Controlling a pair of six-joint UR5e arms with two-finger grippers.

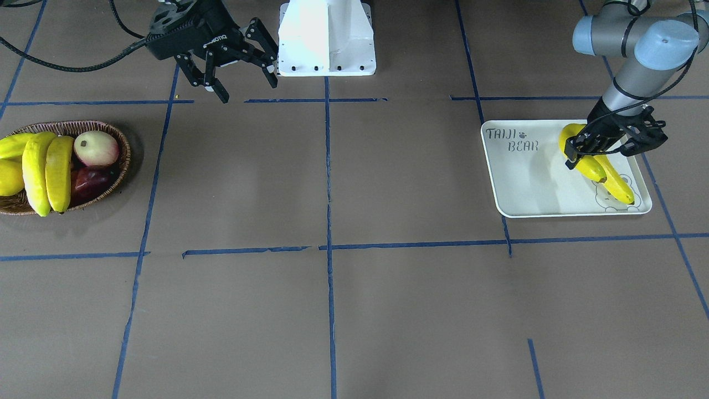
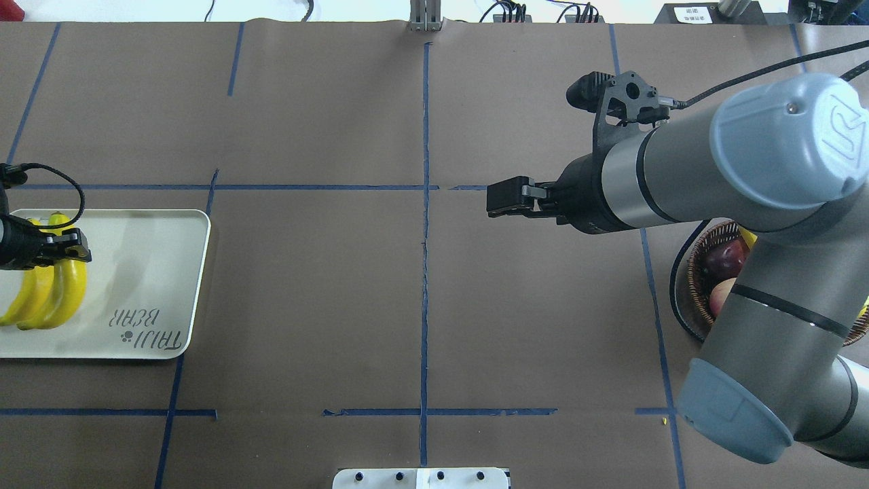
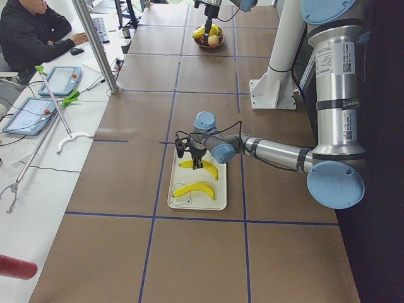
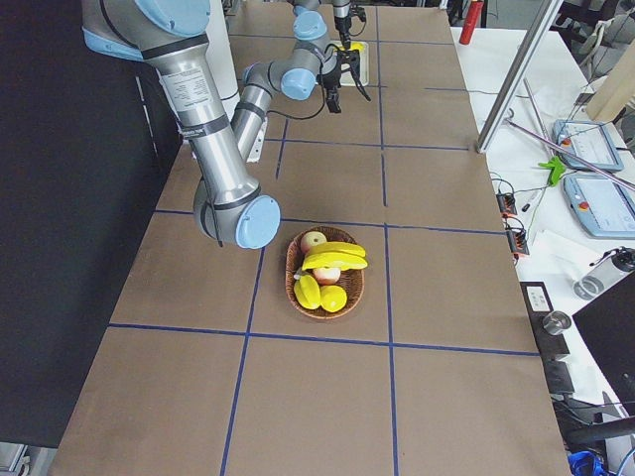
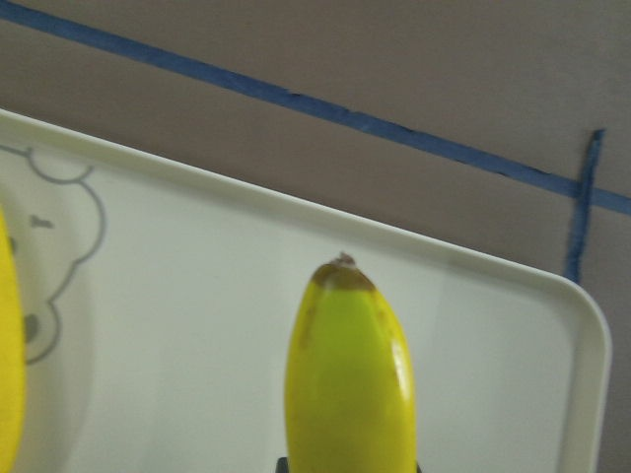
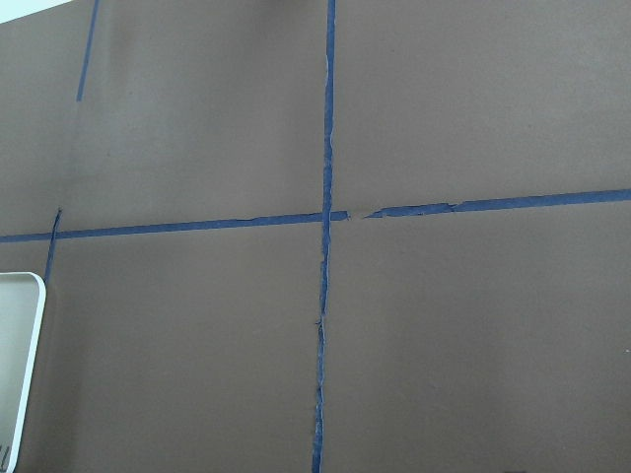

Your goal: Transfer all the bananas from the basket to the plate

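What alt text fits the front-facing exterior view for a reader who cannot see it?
The left tool grips a long yellow banana over a white rounded-rectangle tray, where a second banana lies. The right tool hangs open and empty, and an oval brown wicker basket holds two more bananas among other fruit.

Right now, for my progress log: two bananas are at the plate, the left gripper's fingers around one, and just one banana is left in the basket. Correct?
No: two bananas are left in the basket, lying side by side, as the exterior front-facing view shows. The rest of your note holds.
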